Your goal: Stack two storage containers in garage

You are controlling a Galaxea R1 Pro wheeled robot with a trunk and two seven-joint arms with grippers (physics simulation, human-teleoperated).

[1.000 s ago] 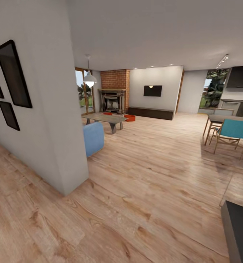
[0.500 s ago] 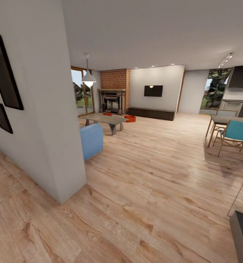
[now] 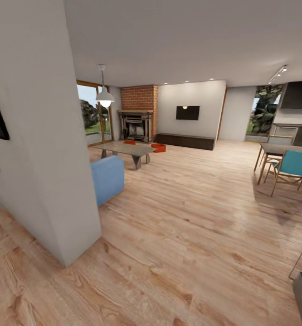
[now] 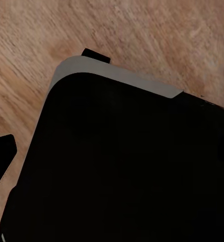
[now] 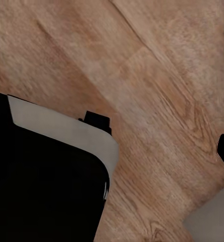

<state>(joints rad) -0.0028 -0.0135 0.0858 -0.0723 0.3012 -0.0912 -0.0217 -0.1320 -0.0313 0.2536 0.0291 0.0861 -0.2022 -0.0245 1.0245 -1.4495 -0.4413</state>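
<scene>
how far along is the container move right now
Nothing looks done yet: both orange-red storage containers sit on the living room's wood plank floor near the brick fireplace, beyond the coffee table. In hand: only the approach across the room, far from them. Left: pick up both, carry them to the garage, set one down and stack the other on it.

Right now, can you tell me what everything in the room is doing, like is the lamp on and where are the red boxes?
Storage containers: both on the wood floor by the fireplace, not picked up.
Hanging lamp: lit.
Wall TV: dark, off.
Fireplace: no fire seen.
Coffee table: upright.
Blue sofa: upright, partly hidden by the wall.
Teal chair: upright at the dining table.
</scene>
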